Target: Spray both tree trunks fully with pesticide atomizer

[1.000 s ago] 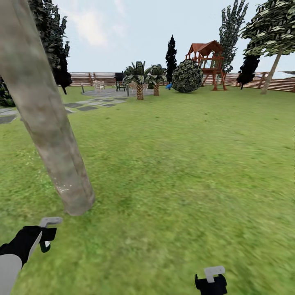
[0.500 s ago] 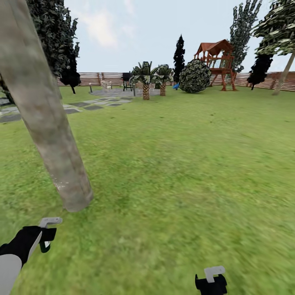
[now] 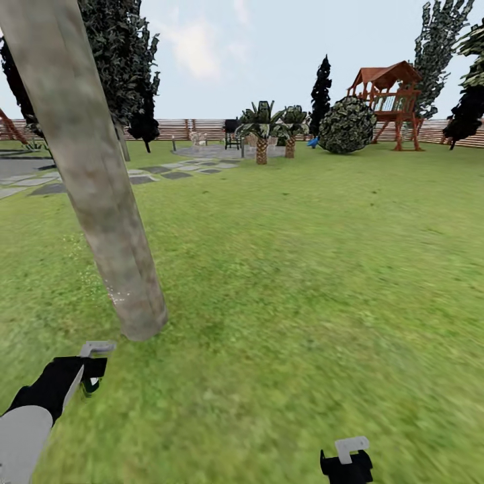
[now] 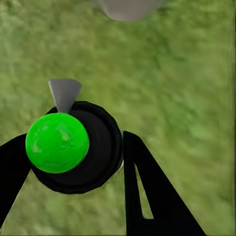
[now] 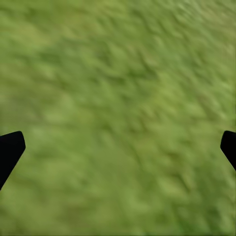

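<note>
- The left gripper (image 4: 73, 162) has its two black fingers (image 4: 147, 187) closed around the pesticide atomizer (image 4: 73, 145), whose round black body with a bright green cap sits between them; a grey nozzle points out from the body over the grass.
- In the head view the left gripper (image 3: 91, 376) hangs low at the left, its own grey bracket and a bit of the atomizer's green showing at its tip, just short of the foot of the tree trunk (image 3: 101, 195).
- The right gripper (image 5: 118, 147) has its black fingertips (image 5: 10, 150) spread wide at the two edges of the picture, with nothing between them, above bare grass.
- In the head view the right gripper (image 3: 346, 460) sits at the lower edge, well apart from the trunk.
- The trunk is thick, mottled grey-brown and leaning, rising from the lawn (image 3: 302, 269) at the left.
- Far back stand two short palms (image 3: 262, 131), a round bush (image 3: 346, 124), a red wooden play tower (image 3: 390, 101), a slatted fence (image 3: 202, 128) and grey paving stones (image 3: 40, 185).
</note>
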